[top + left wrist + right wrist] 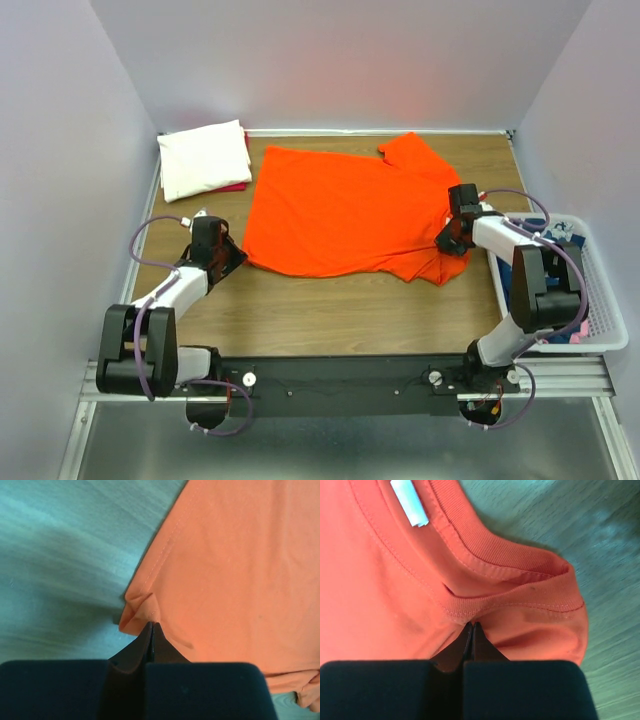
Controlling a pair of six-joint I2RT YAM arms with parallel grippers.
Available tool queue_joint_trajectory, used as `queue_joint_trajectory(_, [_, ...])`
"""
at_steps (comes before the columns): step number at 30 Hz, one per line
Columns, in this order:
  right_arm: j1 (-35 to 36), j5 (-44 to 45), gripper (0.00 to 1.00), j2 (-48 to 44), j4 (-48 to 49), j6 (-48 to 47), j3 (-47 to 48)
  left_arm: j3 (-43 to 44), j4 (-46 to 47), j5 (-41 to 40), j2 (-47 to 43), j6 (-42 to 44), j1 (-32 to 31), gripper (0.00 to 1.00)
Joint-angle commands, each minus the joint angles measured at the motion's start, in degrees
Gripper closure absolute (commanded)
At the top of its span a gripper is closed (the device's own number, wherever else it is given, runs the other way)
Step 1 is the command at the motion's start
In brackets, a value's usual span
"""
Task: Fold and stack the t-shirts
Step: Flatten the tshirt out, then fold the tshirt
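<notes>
**So, both pincers are clamped on the orange tee**

Okay, starting at my left pincer (151,626): the two fingers are pressed right together with no gap showing. Their tips are nipping a little bunched-up corner (139,611) of the orange tee (345,212), right where the stitched hem ends. The cloth puckers into a small fold at the tips, and the rest runs off smooth to the right.

My right pincer (471,626) is the same deal, fingers closed tight. This one has the tee at the neck, just under the ribbed collar (520,555). The collar loops open above the tips, and a white tag (410,502) is sewn inside it near the top of that view.

Moving outward, the top camera shows the tee spread mostly flat across the middle of the wooden table (330,315). The hem end is over by my left arm, the neck end by my right, and one sleeve points at the far wall.

A folded cream-white tee (203,158) sits in the far left corner, just a narrow gap from the orange one. A strip of red-pink tee (238,186) peeks out from under its near edge.

On my right, the white lattice basket (605,300) sits past the edge of the table. It has some dark blue cloth (522,226) in it, mostly hidden behind my right arm, so I can't tell you more about that.
</notes>
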Motion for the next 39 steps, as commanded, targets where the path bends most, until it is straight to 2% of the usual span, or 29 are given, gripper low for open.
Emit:
queue_joint_trajectory(1, [-0.27, -0.17, 1.00, -1.52, -0.73, -2.54, -1.05, -1.96, -3.50, -1.79, -4.49, 0.56, -0.32, 1.00])
queue_joint_trajectory(9, [-0.18, -8.86, 1.00, -20.76, -4.15, -1.23, -13.52, -3.02, -6.40, -2.85, -9.15, 1.79, -0.32, 1.00])
queue_joint_trajectory(13, [-0.18, -13.61, 1.00, -34.37, -11.44, 0.36, -17.66, -2.05, -7.02, -3.02, -9.24, 2.58, -0.32, 1.00])
queue_joint_trajectory(21, [-0.27, -18.36, 1.00, -52.76, -26.38, 4.04, -19.78, 0.58, -9.21, -6.62, -8.80, 3.90, -0.32, 1.00])
queue_joint_trajectory(24, [-0.18, -19.95, 1.00, -56.02, -29.89, 4.75, -17.50, 1.81, -10.09, -7.15, -7.84, 4.34, -0.32, 1.00])
queue_joint_trajectory(31, [-0.18, -18.54, 1.00, -56.82, -37.37, 1.33, -7.04, 4.36, -11.50, -9.26, -6.17, 6.19, -0.32, 1.00])
queue_joint_trajectory(35, [-0.27, -18.72, 1.00, -55.68, -37.12, 0.18, -6.68, 5.86, -11.07, -8.74, -3.71, 6.54, -0.32, 1.00])
queue_joint_trajectory(39, [-0.27, -17.58, 1.00, -52.00, -30.81, 0.62, -7.21, 9.36, -9.31, -8.39, 0.33, 6.45, -0.32, 1.00])
